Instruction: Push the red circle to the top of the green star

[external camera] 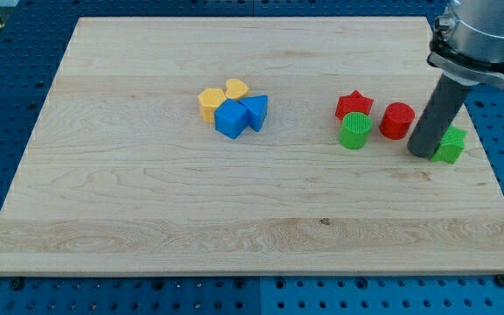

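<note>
The red circle point(398, 120) lies on the wooden board at the view's right. The green star point(451, 144) lies just right of it and a little lower, partly hidden behind my rod. My tip point(423, 154) rests on the board between the two, touching or almost touching the star's left side, just below and right of the red circle.
A red star point(353, 105) and a green circle point(354, 132) sit left of the red circle. A cluster of a yellow hexagon point(210, 101), yellow heart point(236, 88), blue cube point(231, 119) and blue triangle point(255, 111) lies mid-board. The board's right edge point(488, 157) is near the green star.
</note>
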`<state>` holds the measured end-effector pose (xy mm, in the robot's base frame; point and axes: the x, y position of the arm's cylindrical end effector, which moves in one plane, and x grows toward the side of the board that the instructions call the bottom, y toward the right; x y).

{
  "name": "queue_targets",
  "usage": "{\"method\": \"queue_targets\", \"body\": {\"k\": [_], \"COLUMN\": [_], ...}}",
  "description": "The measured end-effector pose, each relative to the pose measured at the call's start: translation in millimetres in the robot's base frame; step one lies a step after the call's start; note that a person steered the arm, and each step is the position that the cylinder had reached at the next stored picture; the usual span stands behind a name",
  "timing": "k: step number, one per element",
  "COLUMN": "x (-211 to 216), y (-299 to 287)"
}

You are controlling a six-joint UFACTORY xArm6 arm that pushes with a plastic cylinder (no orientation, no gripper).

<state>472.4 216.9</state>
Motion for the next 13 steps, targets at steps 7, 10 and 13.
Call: {"method": "queue_targets", "body": {"k": [7, 10, 13], "x": [-19, -45, -45], "y": [-56, -37, -6]}}
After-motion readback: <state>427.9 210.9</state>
